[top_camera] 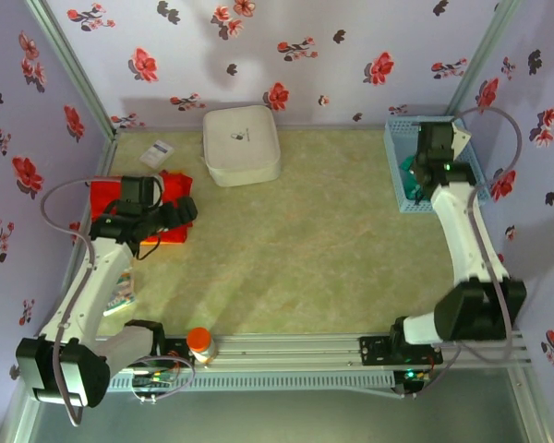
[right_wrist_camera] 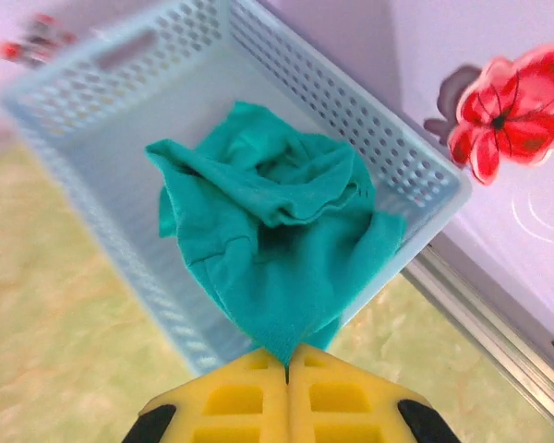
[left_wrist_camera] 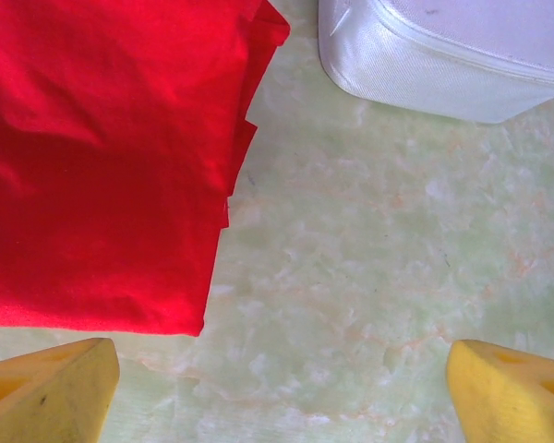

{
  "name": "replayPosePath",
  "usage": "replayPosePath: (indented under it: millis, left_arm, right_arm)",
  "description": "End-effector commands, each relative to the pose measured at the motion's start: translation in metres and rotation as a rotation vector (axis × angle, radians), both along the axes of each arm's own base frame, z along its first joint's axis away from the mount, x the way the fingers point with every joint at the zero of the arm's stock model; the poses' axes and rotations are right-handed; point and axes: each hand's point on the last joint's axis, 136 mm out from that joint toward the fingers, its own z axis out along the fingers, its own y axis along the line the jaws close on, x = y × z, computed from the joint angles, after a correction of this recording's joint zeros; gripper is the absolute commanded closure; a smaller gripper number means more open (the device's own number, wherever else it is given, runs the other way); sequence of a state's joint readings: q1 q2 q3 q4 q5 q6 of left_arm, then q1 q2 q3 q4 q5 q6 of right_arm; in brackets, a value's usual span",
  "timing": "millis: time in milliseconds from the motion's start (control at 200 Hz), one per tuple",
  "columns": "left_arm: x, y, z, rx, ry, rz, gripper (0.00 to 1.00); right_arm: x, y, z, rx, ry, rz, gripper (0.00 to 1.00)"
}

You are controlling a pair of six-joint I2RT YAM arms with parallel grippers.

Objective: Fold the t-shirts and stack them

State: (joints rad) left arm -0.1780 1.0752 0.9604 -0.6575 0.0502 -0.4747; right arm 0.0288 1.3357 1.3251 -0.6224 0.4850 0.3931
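Yellow pads of the right gripper [right_wrist_camera: 287, 358] meet on a corner of the teal-green t-shirt [right_wrist_camera: 277, 231], which lies crumpled in the light-blue basket [right_wrist_camera: 425, 180]. Its cloth is soft and light; expect it to drape and catch on the basket rim. Beside the folded red t-shirt [left_wrist_camera: 92, 157], the left gripper [left_wrist_camera: 282, 378] hovers wide open, holding nothing. Bare table [top_camera: 332, 240] between the arms gives room for spreading.

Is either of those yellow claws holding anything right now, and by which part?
The right gripper pinches the teal shirt by one edge of its bunched cloth, at the basket. The left gripper is open, holding nothing.
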Motion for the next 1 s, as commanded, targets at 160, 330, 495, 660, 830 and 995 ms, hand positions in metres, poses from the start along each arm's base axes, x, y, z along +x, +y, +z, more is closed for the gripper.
replayPosePath:
  millis: [160,330,495,660,830,995]
  left_arm:
    - [0.014,-0.01,0.013,-0.056,-0.06,0.001,0.09]
    - [0.019,-0.015,0.011,-0.083,-0.074,0.005,0.09]
    - [0.02,-0.021,0.01,-0.096,-0.086,-0.006,0.09]
    - [0.024,-0.027,0.007,-0.097,-0.075,-0.02,0.09]
    - [0.027,-0.03,0.008,-0.091,-0.074,-0.034,0.09]
    - [0.025,-0.032,0.008,-0.093,-0.075,-0.048,0.1]
  right_arm:
    - [-0.02,0.059,0.073,-0.093,-0.308,0.261,1.0]
    - [-0.027,0.135,0.088,-0.081,-0.352,0.559,1.0]
    - [-0.045,0.22,0.09,-0.121,-0.345,0.863,1.0]
    - [-0.06,0.282,0.088,-0.109,-0.34,1.057,1.0]
    - [-0.081,0.334,0.091,-0.029,-0.354,1.222,1.0]
    - [-0.102,0.374,0.085,0.012,-0.347,1.313,1.0]
